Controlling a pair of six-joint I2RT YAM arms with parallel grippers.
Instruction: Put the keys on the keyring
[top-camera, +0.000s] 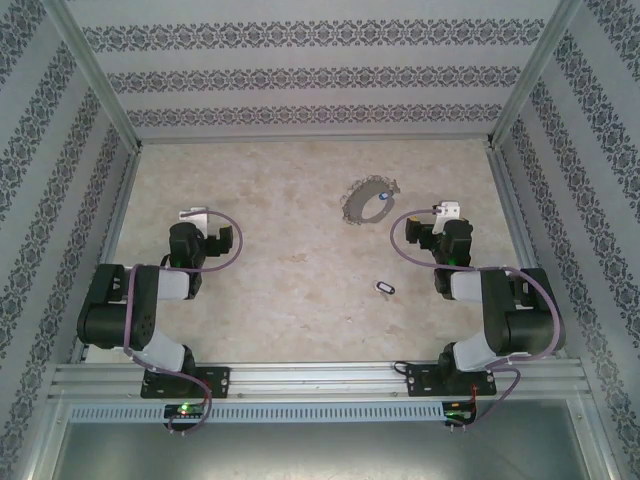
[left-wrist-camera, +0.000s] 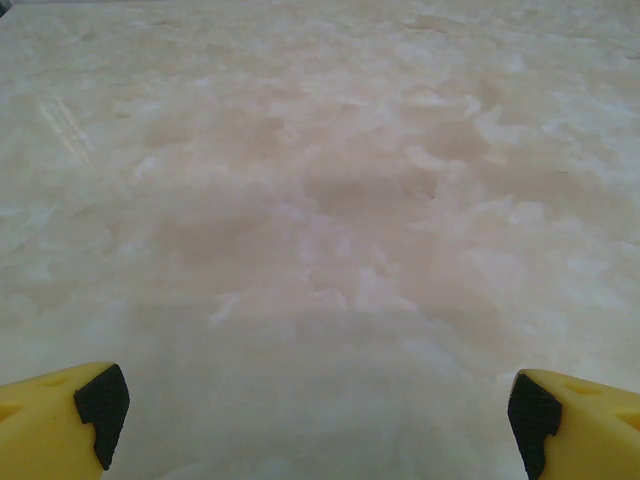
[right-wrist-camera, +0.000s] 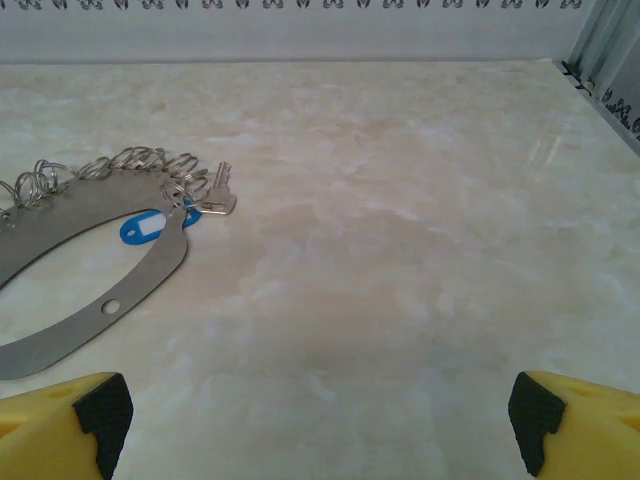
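Left tool: jaws spread to full width, nothing between them, only bare tabletop ahead. From above it sits at the left side of the tabletop, well apart from every key.

Right tool: jaws equally wide, empty. Its yellow fingers with black pads sit in the lower corners of the right wrist view. From above it stands on the right side, just right of the keyring, not touching it.

Keyring: lies flat on the tabletop, right of centre, toward the far wall. The right wrist view shows a flat grey metal band with one small hole and small wire rings fringing its far edge.

Blue key: blue-and-white oval head, inside the loop at its right end, against the band.

Silver key: at the right end of the fringe, flat on the tabletop outside the loop.

Loose key: black-and-white head, alone on the tabletop, nearer the arm bases than the keyring, closer to the right arm, touching nothing.
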